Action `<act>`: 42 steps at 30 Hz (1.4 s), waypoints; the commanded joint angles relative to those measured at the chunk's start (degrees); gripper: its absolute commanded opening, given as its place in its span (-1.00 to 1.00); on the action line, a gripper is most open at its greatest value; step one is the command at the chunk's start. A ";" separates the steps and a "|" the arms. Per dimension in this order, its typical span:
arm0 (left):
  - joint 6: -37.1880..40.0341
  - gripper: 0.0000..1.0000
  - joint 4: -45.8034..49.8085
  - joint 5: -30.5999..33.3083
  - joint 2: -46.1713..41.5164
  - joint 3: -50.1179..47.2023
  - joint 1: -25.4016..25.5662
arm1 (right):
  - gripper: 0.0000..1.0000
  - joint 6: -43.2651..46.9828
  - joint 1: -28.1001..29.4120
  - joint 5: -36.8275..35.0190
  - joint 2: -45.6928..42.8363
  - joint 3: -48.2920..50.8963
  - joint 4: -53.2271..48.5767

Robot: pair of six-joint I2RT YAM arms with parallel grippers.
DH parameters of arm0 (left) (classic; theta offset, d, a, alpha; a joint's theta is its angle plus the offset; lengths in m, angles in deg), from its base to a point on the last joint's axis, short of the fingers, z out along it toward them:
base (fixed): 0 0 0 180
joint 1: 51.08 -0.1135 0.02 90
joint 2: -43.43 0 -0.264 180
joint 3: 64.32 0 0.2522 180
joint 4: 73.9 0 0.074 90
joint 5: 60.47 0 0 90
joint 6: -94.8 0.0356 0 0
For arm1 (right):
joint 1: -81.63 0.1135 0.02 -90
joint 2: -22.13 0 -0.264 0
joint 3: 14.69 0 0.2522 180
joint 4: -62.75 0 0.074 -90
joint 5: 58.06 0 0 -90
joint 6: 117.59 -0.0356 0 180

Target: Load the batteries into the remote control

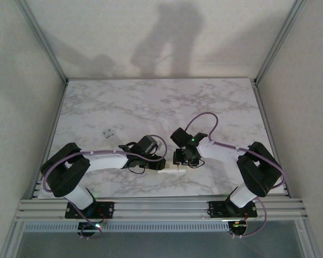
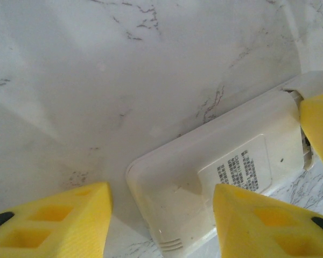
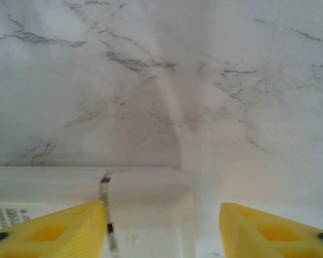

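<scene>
Your left gripper (image 2: 160,209) stands open astride the label end of the remote control (image 2: 220,156). The remote lies back-up by the near edge of the table (image 1: 151,102), about midway along. Your right gripper (image 3: 161,217) is open too, poised over the battery cover (image 3: 145,199) end. I'd judge you're at the cover-opening step. The next move calls for pinning the body and sliding that cover off before any loading.

White arms (image 1: 105,160) with black joints, looping purple cables (image 1: 203,114), hollow-celled yellow pincer fingers (image 2: 54,223).
</scene>
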 commanded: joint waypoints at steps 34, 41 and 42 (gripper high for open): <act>-4.62 -0.21 -9.00 -6.21 -0.05 -4.17 1.62 | -0.38 -3.70 -6.65 14.16 -8.52 16.57 16.15; -3.68 -0.21 -7.00 -2.15 1.97 -2.11 1.62 | -0.46 -5.18 -0.83 14.61 -5.00 16.94 18.13; -3.78 -0.21 -6.35 -0.16 2.04 -1.88 1.56 | -0.48 -5.30 -0.15 13.85 -4.26 16.44 17.33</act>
